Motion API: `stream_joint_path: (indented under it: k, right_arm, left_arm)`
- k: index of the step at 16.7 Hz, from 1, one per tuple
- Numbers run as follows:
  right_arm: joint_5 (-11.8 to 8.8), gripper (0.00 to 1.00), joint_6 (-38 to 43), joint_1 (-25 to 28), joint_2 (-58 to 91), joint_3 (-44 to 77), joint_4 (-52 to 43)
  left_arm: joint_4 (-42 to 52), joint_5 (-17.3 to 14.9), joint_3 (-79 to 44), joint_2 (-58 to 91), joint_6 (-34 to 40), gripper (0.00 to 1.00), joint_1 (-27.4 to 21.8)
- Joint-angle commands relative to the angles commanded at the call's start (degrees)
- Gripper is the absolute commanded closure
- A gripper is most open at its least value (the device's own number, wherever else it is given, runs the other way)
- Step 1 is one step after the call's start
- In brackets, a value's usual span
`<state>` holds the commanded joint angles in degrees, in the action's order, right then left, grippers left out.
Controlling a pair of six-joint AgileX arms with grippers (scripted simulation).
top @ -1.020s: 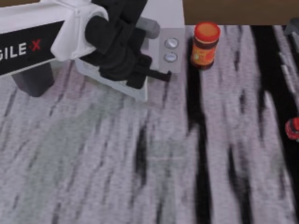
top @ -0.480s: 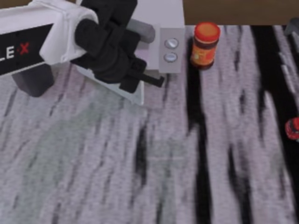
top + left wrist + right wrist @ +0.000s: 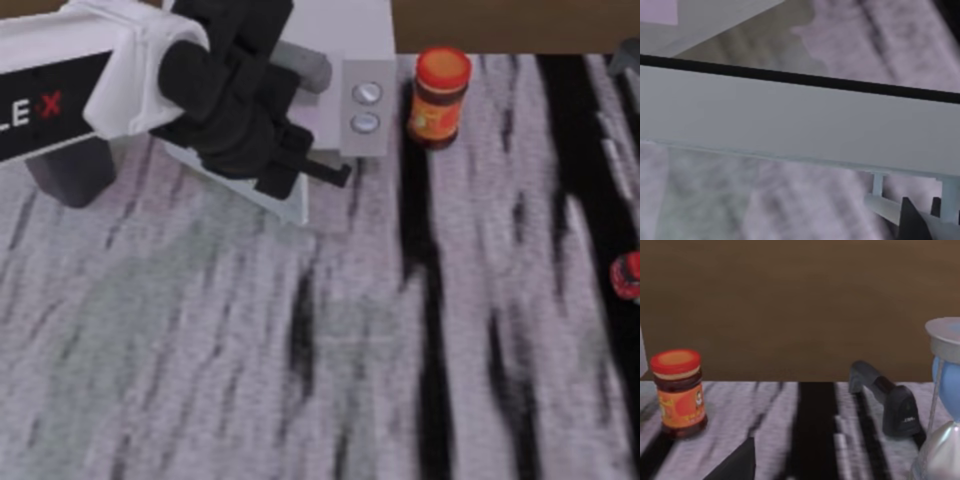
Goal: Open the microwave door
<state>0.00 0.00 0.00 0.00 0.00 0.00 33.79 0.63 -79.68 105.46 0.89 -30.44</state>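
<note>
Table [image 3: 300,400]: pale grey-lilac surface w/ dark vertical streaks; two broad black stripes on right half. Brown backdrop behind far edge, seen in top and right wrist views.

Microwave [image 3: 340,25]: far edge of table, left of centre. Knob panel [image 3: 366,108] w/ two round silver knobs on its right side. Microwave door [image 3: 285,200]: swung partway out from body, free edge angled toward table centre; hinge side hidden under arm.

Left gripper [image 3: 338,172]: at door's free edge, close to knob panel. Fingers pinching door handle [image 3: 885,205].

Orange-lidded jar [image 3: 440,95]: upright, just right of knob panel, not touching it.

Right gripper: not in top view. Finger state: cannot tell. Right wrist view shows black scanner-like device [image 3: 887,400] near far edge and hourglass in right foreground.
</note>
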Motion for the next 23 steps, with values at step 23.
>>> stream_joint_path:
  k: [23]
  right_arm:
    - [0.00,0.00,0.00,0.00,0.00,0.00,0.00]
  left_arm:
    - [-0.61,-3.50,3.65,-2.92,-5.98,1.00,1.96]
